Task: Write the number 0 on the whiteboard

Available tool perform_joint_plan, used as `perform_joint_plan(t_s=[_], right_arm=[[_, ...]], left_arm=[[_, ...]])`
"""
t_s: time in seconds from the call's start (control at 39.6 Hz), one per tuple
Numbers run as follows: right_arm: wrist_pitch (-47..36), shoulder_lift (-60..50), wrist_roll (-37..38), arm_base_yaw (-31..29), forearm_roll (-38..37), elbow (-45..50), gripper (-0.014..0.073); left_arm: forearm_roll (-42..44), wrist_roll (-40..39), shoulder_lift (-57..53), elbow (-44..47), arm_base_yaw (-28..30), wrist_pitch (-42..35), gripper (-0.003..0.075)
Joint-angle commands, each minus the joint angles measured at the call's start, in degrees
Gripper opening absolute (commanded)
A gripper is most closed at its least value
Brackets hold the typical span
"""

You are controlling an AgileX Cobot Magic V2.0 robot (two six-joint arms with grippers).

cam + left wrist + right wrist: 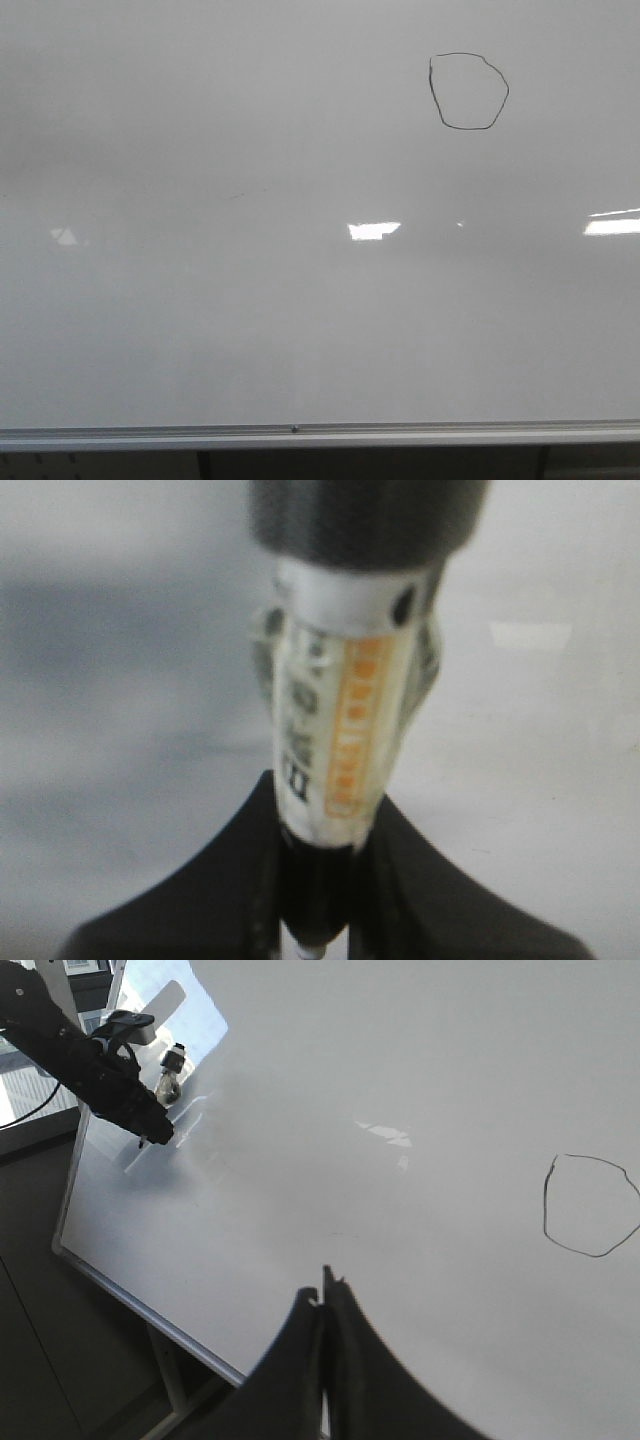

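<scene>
Marker: clamped in left gripper, held off the board.
Right gripper: pinched closed, empty.
Whiteboard: glossy, ahead.
Number 0: upper right, loop looks closed; best lifted straight away, no smearing.

- 1 whiteboard ahead of my grippers.
- 1 number 0 drawn on it.
- 1 marker in my left gripper.
- 2 grippers: that one, plus my right gripper.
</scene>
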Motion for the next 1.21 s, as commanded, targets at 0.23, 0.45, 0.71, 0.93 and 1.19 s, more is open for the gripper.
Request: perform_joint_plan(t_s=[0.23, 0.45, 0.71, 0.93, 1.19], right_arm=[[-2.14, 0.36, -0.2, -0.25, 1.44, -1.45, -0.0068], [-2.25, 0.36, -0.2, -0.25, 1.44, -1.45, -0.0068], [-2.41, 0.36, -0.2, -0.25, 1.44, -1.45, -0.0068], [-2.41, 0.36, -0.2, -0.25, 1.44, -1.45, -0.0068], [-2.41, 0.36, -0.2, -0.25, 1.44, -1.45, -0.0068]], left_arm=[[-0.24, -0.57, 4.31, -9.77, -0.14, 5.33, -0.0019], [-0.34, -0.57, 5.81, -10.04, -0.14, 5.22, -0.0017], [-0.56, -0.57, 6.52, -10.04, -0.14, 4.17, -0.0011], [-0.56, -0.57, 6.52, -10.04, -0.14, 4.15, 0.0217], [-0.56, -0.57, 6.52, -10.04, -0.37, 4.15, 0.0498]])
